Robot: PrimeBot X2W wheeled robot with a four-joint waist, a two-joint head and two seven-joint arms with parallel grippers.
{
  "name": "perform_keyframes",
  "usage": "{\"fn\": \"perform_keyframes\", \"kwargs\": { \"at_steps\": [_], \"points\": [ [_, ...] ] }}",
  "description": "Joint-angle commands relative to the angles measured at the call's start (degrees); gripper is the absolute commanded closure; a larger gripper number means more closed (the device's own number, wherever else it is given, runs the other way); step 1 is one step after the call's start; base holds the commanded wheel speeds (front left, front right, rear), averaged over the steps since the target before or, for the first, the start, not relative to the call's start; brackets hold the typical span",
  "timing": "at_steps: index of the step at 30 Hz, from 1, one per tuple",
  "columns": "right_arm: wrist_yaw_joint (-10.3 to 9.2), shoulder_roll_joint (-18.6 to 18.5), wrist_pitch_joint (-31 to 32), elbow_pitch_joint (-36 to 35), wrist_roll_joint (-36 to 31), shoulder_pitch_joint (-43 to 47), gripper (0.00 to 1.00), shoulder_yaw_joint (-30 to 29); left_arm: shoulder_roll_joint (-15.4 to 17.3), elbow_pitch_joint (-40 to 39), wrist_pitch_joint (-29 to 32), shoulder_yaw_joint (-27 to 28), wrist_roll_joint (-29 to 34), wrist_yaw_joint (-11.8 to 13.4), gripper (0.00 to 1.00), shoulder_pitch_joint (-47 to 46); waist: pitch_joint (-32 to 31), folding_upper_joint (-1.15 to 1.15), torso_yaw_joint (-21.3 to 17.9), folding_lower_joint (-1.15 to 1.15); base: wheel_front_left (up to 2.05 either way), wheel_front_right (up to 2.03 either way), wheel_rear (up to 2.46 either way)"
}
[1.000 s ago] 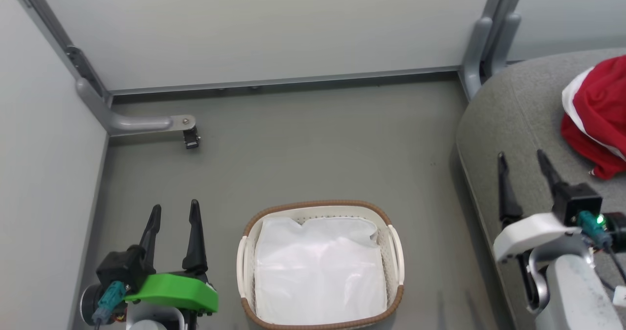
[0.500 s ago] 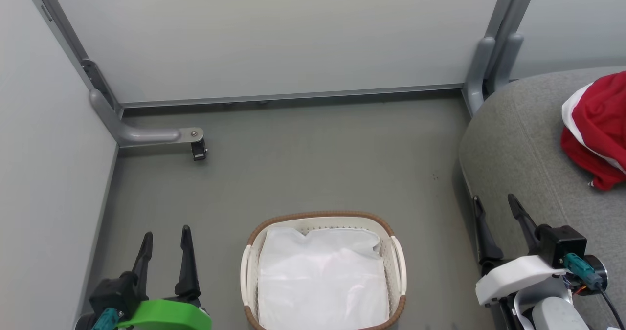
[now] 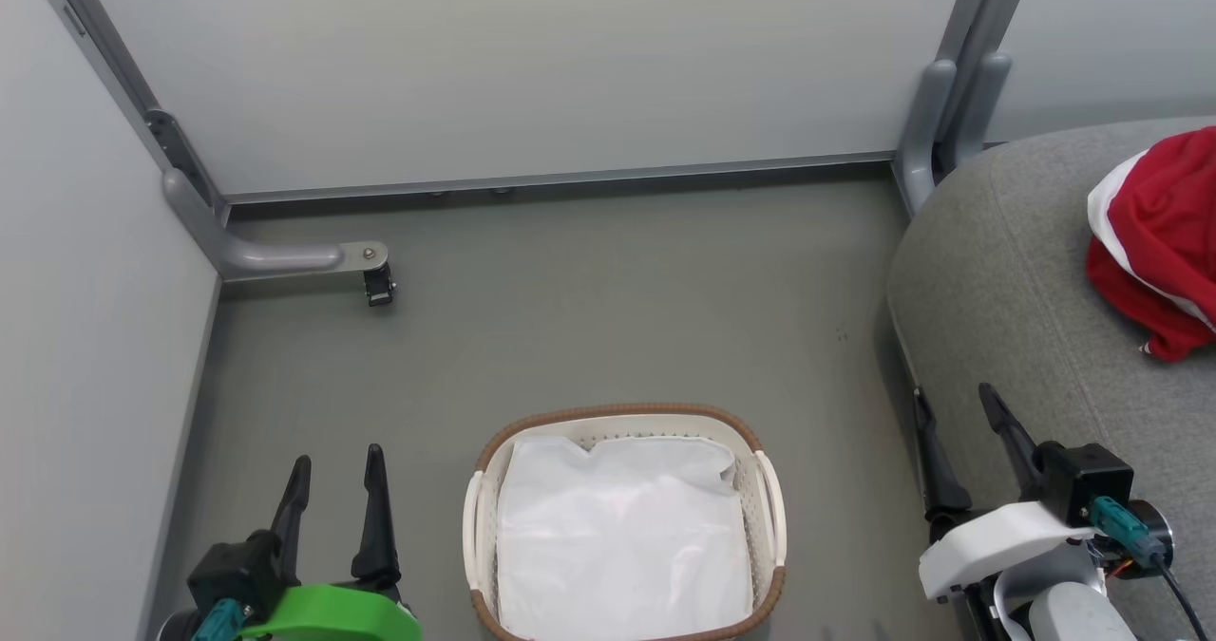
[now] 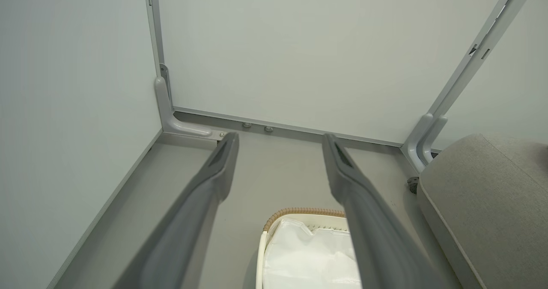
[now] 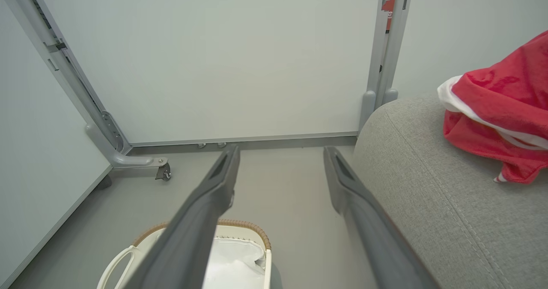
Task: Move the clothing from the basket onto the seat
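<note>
Red clothing with white stripes point(image 3: 1159, 242) lies bunched on the grey seat point(image 3: 1007, 271) at the right, also seen as the red clothing point(image 5: 501, 109) on the seat point(image 5: 428, 186). The white basket with brown rim point(image 3: 622, 415) stands on the floor at bottom centre and holds a plain white sheet point(image 3: 622, 546); no red fabric shows inside it. My left gripper point(image 3: 334, 465) is open, left of the basket, holding nothing. My right gripper point(image 3: 953, 404) is open at the seat's front edge, right of the basket, with nothing between its fingers.
Pale partition walls point(image 3: 532, 62) close the back and left. A grey support foot with a caster point(image 3: 375, 285) juts out at the left rear, and a grey post point(image 3: 936, 119) stands at the seat's corner. Grey floor point(image 3: 608, 309) stretches between basket and wall.
My right gripper has drawn back from over the seat toward the lower left, away from the red clothing. The left gripper has lowered slightly. The head view has shifted a little.
</note>
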Motion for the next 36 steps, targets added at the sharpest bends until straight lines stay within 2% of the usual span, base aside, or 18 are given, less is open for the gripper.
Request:
{"fn": "perform_keyframes", "kwargs": {
  "at_steps": [1,11,12,16,36],
  "points": [
    [-0.08,-0.23,-0.14,-0.18,0.33,-0.21,0.00,-0.13,0.04,0.10,-0.02,-0.01,-0.64,-0.20,0.00,-0.39,0.07,0.00,0.05,0.00,0.00,0.00,0.00],
    [-0.08,-0.23,-0.14,-0.40,0.74,-0.54,0.00,-0.15,0.03,0.62,-0.03,0.07,-0.99,-0.35,0.00,-1.23,0.68,0.00,0.11,0.00,0.00,0.00,0.00],
    [0.00,0.00,0.00,-0.21,0.49,-0.11,1.00,-0.03,-0.01,0.63,0.01,0.01,-0.61,-0.07,1.00,-0.30,0.69,0.00,0.11,0.00,0.00,0.00,0.00],
    [0.00,0.30,0.47,1.31,1.41,0.41,1.00,-0.13,-0.11,2.02,0.27,0.02,-1.48,-0.11,1.00,-0.03,0.68,0.00,0.08,0.00,0.00,0.00,0.00],
    [-0.01,0.17,5.81,0.02,21.84,0.12,1.00,-1.76,-0.01,1.36,5.67,3.09,-19.93,-1.11,1.00,-2.03,0.30,0.00,-0.38,0.00,0.00,0.00,0.00]
  ]
}}
